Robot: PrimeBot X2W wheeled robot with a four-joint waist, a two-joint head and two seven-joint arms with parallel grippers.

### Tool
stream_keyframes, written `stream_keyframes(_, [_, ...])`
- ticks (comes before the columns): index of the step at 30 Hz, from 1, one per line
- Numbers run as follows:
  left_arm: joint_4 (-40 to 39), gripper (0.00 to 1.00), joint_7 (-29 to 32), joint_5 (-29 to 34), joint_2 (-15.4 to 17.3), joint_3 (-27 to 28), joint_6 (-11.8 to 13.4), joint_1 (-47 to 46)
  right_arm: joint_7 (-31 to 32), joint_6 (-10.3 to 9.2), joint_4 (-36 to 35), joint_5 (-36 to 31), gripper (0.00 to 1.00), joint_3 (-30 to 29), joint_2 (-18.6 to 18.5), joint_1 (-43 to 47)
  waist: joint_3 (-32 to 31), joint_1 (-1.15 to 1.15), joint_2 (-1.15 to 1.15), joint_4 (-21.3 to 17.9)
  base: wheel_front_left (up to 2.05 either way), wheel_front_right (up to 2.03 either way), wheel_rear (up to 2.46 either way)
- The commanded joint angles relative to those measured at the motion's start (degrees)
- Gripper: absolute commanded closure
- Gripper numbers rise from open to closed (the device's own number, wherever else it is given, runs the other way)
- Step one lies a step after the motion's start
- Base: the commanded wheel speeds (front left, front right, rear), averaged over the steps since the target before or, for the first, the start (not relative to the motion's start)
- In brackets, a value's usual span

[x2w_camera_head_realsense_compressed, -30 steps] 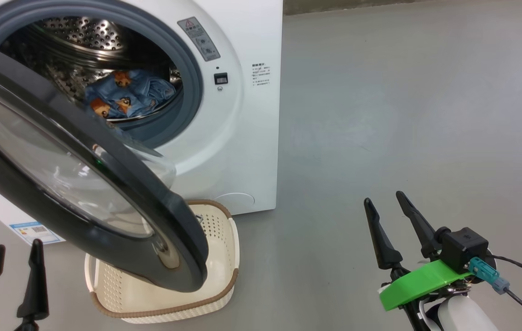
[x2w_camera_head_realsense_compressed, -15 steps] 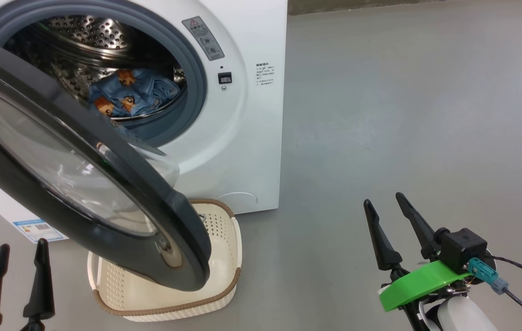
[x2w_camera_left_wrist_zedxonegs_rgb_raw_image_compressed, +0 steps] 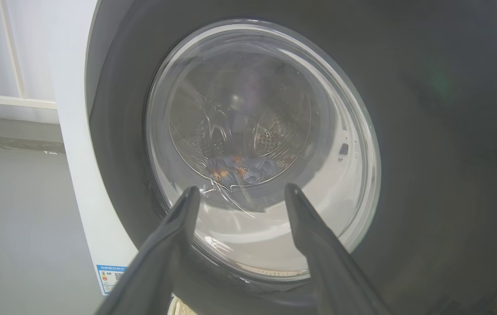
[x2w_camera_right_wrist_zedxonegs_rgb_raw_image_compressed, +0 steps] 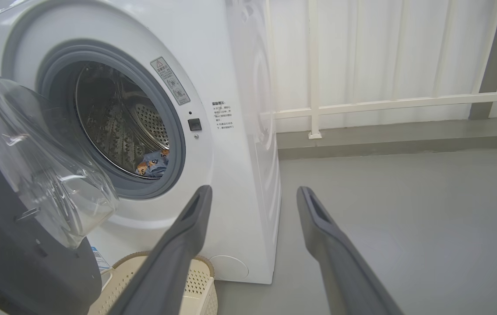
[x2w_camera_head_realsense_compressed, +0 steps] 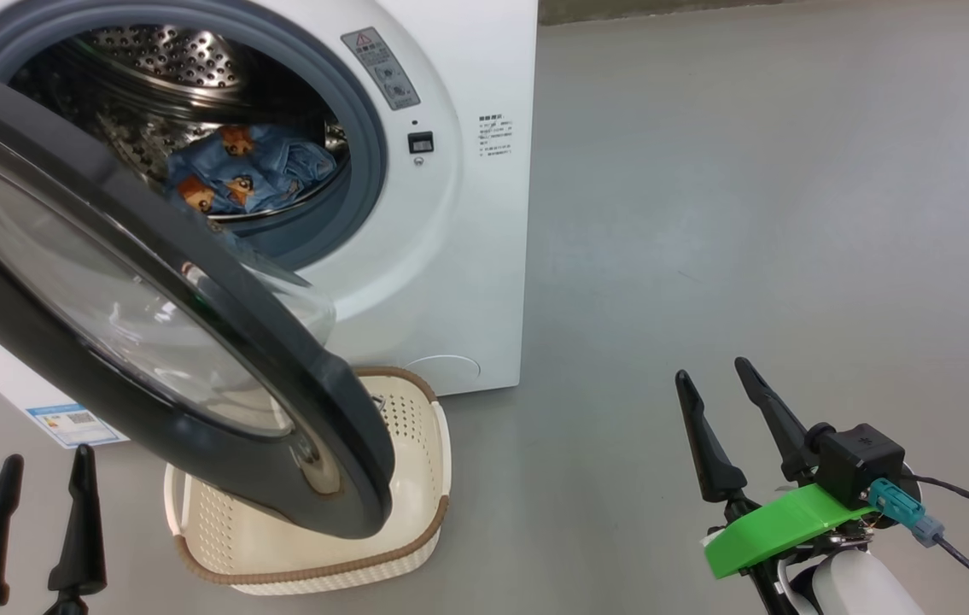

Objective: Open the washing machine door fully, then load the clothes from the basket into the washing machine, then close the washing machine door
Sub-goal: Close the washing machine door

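Hardly anything has moved in the past second: the head view has slid a little sideways, which reads as the camera turning, and the things keep their places.

At the far left, the left gripper [x2w_camera_head_realsense_compressed: 49, 454] hangs low with its two fingers spread apart and nothing between them. Its wrist view looks straight at the outer face of the washing machine door [x2w_camera_head_realsense_compressed: 108, 299], not yet touching it. The door stands part-open, its lower rim hanging over the basket [x2w_camera_head_realsense_compressed: 420, 461].

Behind the door, the clothes [x2w_camera_head_realsense_compressed: 253, 171] lie bunched in the drum toward its front. What shows of the basket looks empty, though the door hides its far-left part. Loading seems done, so closing the door is likely the step in hand.

Several things could go wrong:
- A push on the bulging glass could let a finger skid off the smooth curve.
- A weak push could leave the latch uncaught.
- A fold of cloth lying close to the grey gasket could get pinched.
- A garment hidden in the covered part of the basket could be left behind.

The washing machine [x2w_camera_head_realsense_compressed: 467, 256] stands square behind. At the far right, the right gripper [x2w_camera_head_realsense_compressed: 712, 367] waits well apart from it, jaws wide and empty.
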Motion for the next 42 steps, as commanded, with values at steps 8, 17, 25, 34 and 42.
stream_keyframes(8, [-1.0,0.00,-0.5,0.2,1.7,1.8,-0.2,-1.9,-0.5,0.32,-1.7,-0.4,0.00,0.8,0.2,-1.4,0.3,0.00,0.00,0.4,0.00,0.00,0.00])
stream_keyframes(17, [-0.7,0.00,-0.5,-0.5,1.6,1.0,-0.2,-2.5,-0.5,0.32,-1.8,-0.2,1.00,1.2,0.2,-2.2,0.4,0.00,0.00,2.7,0.00,0.00,0.00])
stream_keyframes(25, [0.2,0.00,-0.5,-0.9,1.1,0.2,-0.2,-2.7,-0.5,0.32,-1.4,1.0,1.00,3.3,0.2,-4.2,-0.2,0.00,0.00,7.4,0.00,0.00,0.00])
stream_keyframes(34, [1.2,0.00,-0.5,-0.9,0.7,-0.4,-0.2,-2.8,-0.5,0.32,-3.7,2.7,1.00,5.6,0.2,-8.4,-1.0,0.00,0.00,13.8,0.00,0.00,0.00])
stream_keyframes(42, [2.1,0.00,-0.5,-0.4,-0.1,-1.3,-0.2,-2.7,-0.5,0.32,-12.6,3.6,1.00,8.6,0.2,-10.1,-2.6,0.00,0.00,18.9,0.00,0.00,0.00])
